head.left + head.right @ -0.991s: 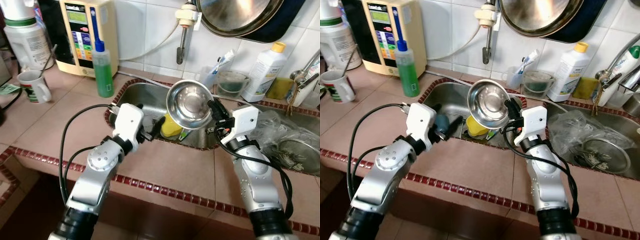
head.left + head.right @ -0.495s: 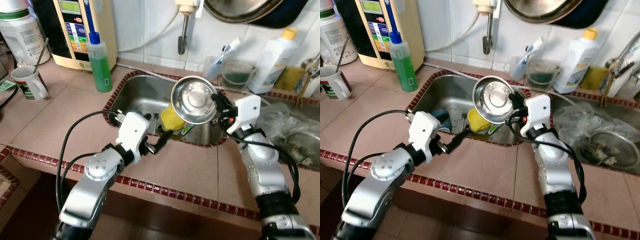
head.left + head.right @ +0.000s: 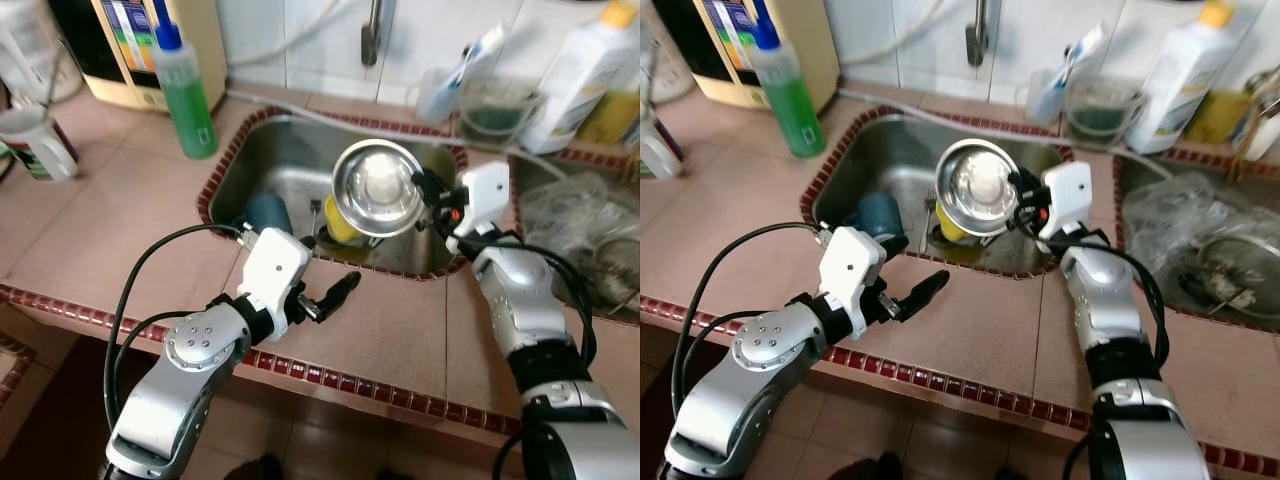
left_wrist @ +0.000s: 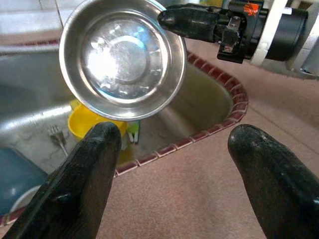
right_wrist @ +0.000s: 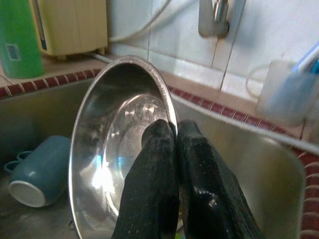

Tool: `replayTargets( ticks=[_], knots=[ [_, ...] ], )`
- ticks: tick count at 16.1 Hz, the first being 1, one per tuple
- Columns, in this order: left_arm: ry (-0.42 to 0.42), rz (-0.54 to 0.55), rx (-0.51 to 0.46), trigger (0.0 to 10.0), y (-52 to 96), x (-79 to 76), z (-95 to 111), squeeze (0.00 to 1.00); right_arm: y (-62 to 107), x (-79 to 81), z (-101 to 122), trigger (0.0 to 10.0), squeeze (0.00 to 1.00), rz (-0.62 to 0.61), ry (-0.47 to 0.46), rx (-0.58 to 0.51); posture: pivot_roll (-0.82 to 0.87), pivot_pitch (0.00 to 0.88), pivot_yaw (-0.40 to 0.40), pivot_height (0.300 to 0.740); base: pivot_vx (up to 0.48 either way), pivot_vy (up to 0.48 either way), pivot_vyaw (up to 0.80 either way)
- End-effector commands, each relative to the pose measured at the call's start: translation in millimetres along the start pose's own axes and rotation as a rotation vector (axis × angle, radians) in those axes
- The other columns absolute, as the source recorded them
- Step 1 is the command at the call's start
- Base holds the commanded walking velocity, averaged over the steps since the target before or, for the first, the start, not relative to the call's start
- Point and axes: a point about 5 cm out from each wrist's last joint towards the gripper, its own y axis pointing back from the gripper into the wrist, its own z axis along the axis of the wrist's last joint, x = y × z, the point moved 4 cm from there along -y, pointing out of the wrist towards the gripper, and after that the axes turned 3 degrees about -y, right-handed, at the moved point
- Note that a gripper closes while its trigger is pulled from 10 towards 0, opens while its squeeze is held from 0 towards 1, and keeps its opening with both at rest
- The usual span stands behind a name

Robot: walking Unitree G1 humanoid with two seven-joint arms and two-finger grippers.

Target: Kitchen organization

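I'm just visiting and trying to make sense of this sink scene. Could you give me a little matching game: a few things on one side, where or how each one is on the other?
Things:
1. steel bowl
2. blue mug
3. green bottle
4. left end effector

States:
A. standing on the counter beside the sink
B. open, above the counter edge
C. lying on its side in the sink
D. pinched at the rim by the right end effector

Pairs: 1-D, 2-C, 3-A, 4-B
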Motion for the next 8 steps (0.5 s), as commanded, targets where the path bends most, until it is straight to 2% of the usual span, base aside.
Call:
replayTargets(
  ticks=[1, 5, 8],
  knots=[
    [-0.005, 0.005, -0.009, 10.0, -0.4, -0.8, 8, 0.0, -3.4, -4.5, 0, 10.0, 0.0, 0.004, -0.065, 0.01, 0.01, 0.295, 0.016, 0.74, 0.0, 0.0, 0.0],
    [0.002, 0.034, -0.034, 10.0, -3.6, 4.5, 24, 0.0, -12.9, -1.7, -9, 10.0, 0.0, 0.063, -0.189, 0.124, 0.03, 0.321, 0.028, 0.74, 0.0, 0.0, 0.0],
    [-0.013, 0.037, -0.047, 10.0, -3.8, 4.0, 32, 0.0, -18.4, 0.1, -10, 10.0, 0.0, 0.097, -0.265, 0.158, 0.03, 0.335, 0.035, 0.74, 0.0, 0.0, 0.0]
  ],
)
